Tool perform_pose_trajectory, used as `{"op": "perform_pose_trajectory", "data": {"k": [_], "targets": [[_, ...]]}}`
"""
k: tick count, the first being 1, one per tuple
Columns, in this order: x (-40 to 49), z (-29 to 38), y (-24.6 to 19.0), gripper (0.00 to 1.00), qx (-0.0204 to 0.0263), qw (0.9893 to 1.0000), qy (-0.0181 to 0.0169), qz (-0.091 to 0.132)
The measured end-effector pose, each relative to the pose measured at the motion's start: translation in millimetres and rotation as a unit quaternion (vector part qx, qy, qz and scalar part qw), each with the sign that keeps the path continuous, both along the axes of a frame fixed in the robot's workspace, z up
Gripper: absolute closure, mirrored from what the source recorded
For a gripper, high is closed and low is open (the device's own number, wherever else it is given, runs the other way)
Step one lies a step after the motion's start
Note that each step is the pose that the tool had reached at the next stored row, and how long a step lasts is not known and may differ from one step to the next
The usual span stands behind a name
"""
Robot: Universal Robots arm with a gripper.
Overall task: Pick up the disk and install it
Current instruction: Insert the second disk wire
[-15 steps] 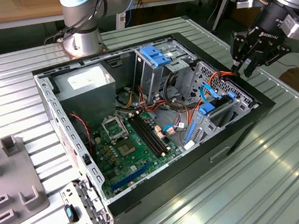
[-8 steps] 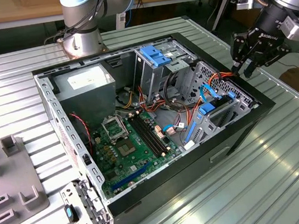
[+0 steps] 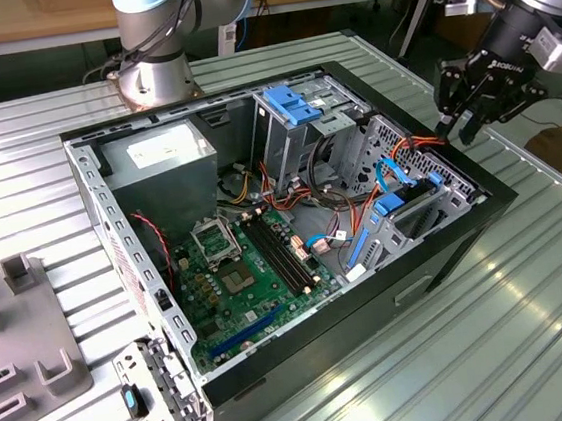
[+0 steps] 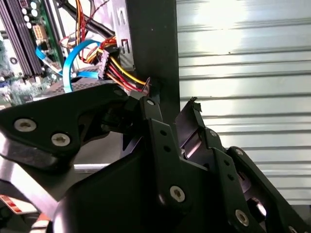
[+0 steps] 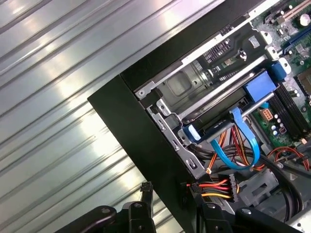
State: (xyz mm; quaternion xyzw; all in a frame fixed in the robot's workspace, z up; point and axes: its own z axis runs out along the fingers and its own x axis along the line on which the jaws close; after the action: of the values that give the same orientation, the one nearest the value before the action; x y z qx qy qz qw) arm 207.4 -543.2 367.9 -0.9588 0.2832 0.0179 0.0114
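The claw [image 3: 461, 123] hovers empty, fingers apart, by the computer case [image 3: 425, 286]. The disk [image 5: 221, 127] seems already seated. Dropping lower could snag the cables [image 5: 216, 188].

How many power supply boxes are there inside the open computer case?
1. The grey power supply box sits in the far corner of the computer case, at the exterior view's left, next to the green circuit board. Nothing suggests that another one is hidden.

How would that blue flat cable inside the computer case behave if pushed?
Probably floppy: the blue flat cable hangs in a loose loop. Likely light, being a thin ribbon. It may spring back, since it seems plugged in inside the computer case.
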Motion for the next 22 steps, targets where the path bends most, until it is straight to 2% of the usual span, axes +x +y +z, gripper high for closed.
{"op": "perform_pose_trajectory", "data": {"k": [2, 3, 5, 8, 10, 15, 16, 18, 19, 22], "targets": [[0.0, -0.2, 0.0, 0.58, -0.0039, 0.9995, 0.0000, 0.031], [-0.1, -0.2, 0.0, 0.58, -0.0053, 0.9992, 0.0000, 0.038], [-0.7, 0.2, 0.0, 0.58, -0.0054, 0.9992, -0.0004, 0.039], [-7.5, 0.4, 0.0, 0.58, -0.0052, 0.9992, -0.0075, 0.039], [-13.0, -0.8, 0.0, 0.58, -0.0052, 0.9991, -0.0152, 0.040], [-13.1, -1.2, 0.0, 0.59, -0.0053, 0.9991, -0.0158, 0.040], [-13.1, -1.3, 0.0, 0.73, -0.0053, 0.9991, -0.0158, 0.040], [-13.1, -1.3, 0.0, 0.73, -0.0053, 0.9991, -0.0158, 0.040], [-13.1, -1.4, 0.0, 0.79, -0.0053, 0.9991, -0.0158, 0.040], [-13.1, -1.6, 0.0, 0.84, -0.0053, 0.9991, -0.0158, 0.040]]}}
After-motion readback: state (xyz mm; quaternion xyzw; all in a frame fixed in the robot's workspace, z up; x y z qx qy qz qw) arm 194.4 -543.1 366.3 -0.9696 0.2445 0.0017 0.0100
